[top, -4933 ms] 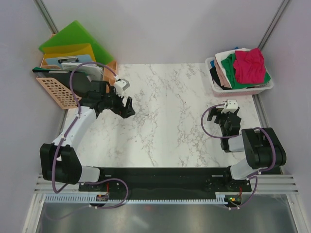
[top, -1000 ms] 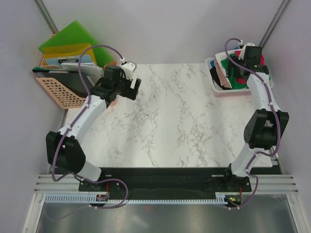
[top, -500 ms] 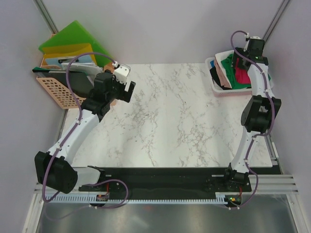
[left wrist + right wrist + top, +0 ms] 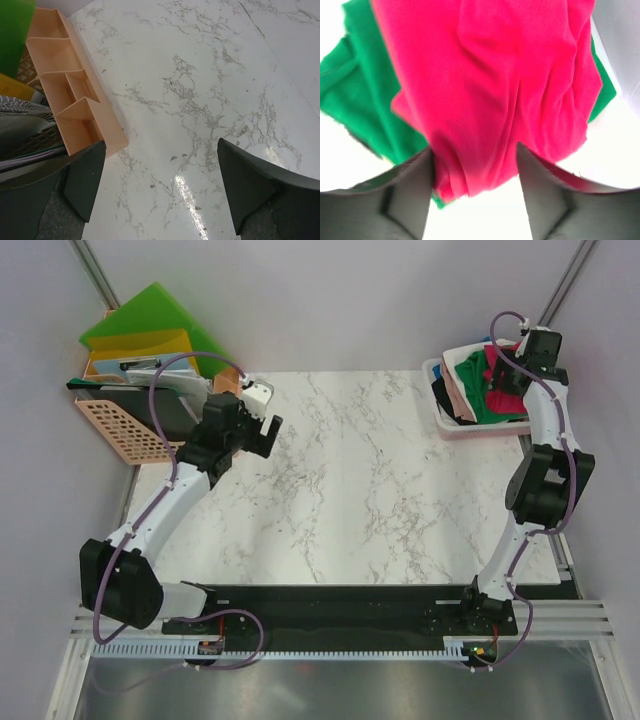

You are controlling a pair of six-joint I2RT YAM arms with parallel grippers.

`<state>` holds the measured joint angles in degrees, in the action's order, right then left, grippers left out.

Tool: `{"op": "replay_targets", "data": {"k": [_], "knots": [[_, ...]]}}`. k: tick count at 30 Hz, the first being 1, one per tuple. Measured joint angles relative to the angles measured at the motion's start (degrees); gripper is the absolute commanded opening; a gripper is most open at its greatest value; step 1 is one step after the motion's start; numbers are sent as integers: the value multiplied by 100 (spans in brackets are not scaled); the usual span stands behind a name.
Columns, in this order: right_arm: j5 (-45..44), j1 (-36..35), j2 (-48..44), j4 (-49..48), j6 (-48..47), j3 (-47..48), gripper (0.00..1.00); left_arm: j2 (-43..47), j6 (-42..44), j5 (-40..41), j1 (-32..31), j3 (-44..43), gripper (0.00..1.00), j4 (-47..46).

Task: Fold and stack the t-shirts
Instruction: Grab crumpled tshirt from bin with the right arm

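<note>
At the marble table's (image 4: 350,500) far right corner, the white basket (image 4: 470,430) is holding the crimson-pink t-shirt (image 4: 510,75) topmost, looking limp and light. The right gripper (image 4: 474,160) is straddling its bunched fold, probably the best hold; whether it is pinching, I cannot tell. The left gripper (image 4: 161,150) is hanging wide open.

Tub (image 4: 470,430) sitting at desk's (image 4: 370,490) far-right corner w/ t-shirts (image 4: 472,390) piled in it; right gripper (image 4: 475,172) hanging over top t-shirt (image 4: 510,75). Folders (image 4: 150,325) & lattice basket (image 4: 115,430) standing far left, left gripper (image 4: 262,430) hovering just right of them, over desk.
</note>
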<state>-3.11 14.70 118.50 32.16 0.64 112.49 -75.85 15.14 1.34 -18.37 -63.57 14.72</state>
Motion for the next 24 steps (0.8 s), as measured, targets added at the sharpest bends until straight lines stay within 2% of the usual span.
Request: {"op": "replay_targets", "data": {"k": [4, 8, 12, 16, 19, 24], "knots": [[402, 4, -728, -197, -85, -848, 92, -72, 4, 9, 2, 44, 100, -20], [745, -24, -1622, -461, -111, -1786, 93, -72, 28, 9, 2, 98, 100, -48], [872, -33, -1958, -678, -151, -2017, 95, -173, 37, -7, 2, 31, 100, -39], [765, -33, -1746, -822, -216, -1978, 96, -479, 37, -22, 2, -136, 100, -31], [623, -24, -1235, -774, -236, -1611, 97, -586, 37, -33, 2, -155, 100, -2], [409, -11, -409, -671, -55, -798, 90, -592, 42, -39, 2, -153, 100, 15]]}}
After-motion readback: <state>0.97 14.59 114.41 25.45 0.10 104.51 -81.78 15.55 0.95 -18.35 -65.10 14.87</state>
